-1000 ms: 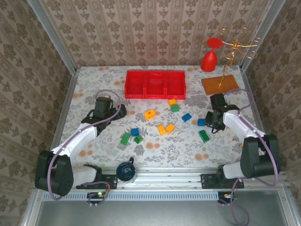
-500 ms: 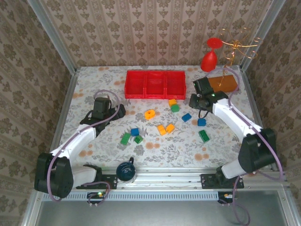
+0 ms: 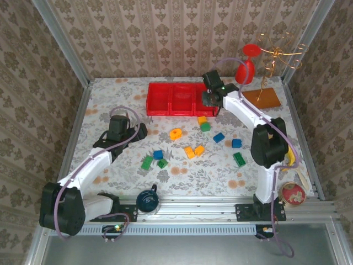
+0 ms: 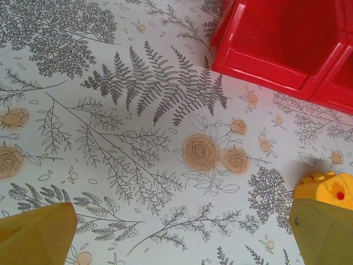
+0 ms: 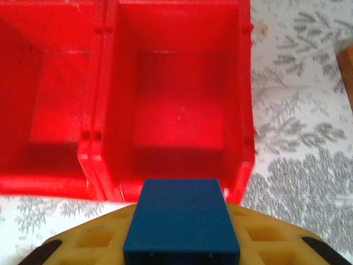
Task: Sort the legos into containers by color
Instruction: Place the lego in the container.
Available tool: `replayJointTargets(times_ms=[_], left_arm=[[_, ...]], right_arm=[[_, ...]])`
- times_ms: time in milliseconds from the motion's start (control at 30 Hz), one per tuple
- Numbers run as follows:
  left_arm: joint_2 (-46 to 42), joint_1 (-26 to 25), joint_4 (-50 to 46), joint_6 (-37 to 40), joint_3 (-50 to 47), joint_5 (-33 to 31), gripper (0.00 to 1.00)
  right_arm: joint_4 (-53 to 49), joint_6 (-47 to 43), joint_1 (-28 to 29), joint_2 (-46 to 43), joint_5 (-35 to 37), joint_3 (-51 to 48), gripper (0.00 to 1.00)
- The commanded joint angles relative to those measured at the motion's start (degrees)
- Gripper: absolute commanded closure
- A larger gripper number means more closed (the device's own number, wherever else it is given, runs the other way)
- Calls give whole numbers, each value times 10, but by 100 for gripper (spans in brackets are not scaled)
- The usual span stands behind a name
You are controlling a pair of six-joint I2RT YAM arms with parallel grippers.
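My right claw is closed tight on a blue brick. I hold the brick at the near wall of the right-hand compartment of the red tray, which has three compartments in a row. My left claw is spread wide with nothing between its fingers. It sits low over the floral surface, near the tray's left front corner, and a yellow piece lies some way to the right. The other legos, in green, blue and orange-yellow, lie scattered on the surface in front of the tray.
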Motion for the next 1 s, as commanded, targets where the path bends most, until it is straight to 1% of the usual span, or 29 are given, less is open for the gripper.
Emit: replayJointTargets(times_ms=[0, 167, 367, 533, 700, 967], left_arm=[[-12, 5, -13, 5, -1, 10, 0], [-16, 5, -29, 12, 4, 16, 0], [-22, 5, -38, 17, 9, 15, 0], [-24, 5, -41, 18, 11, 15, 0], [-24, 5, -43, 19, 11, 14, 0], [-21, 5, -42, 27, 13, 17, 0]], right_arm=[[-45, -29, -1, 54, 23, 64, 85], [-65, -43, -2, 117, 26, 134, 81], [-74, -52, -4, 159, 28, 176, 75], [-76, -54, -12, 174, 33, 181, 71], [-80, -56, -20, 181, 32, 181, 64], [-83, -59, -22, 174, 13, 182, 54]])
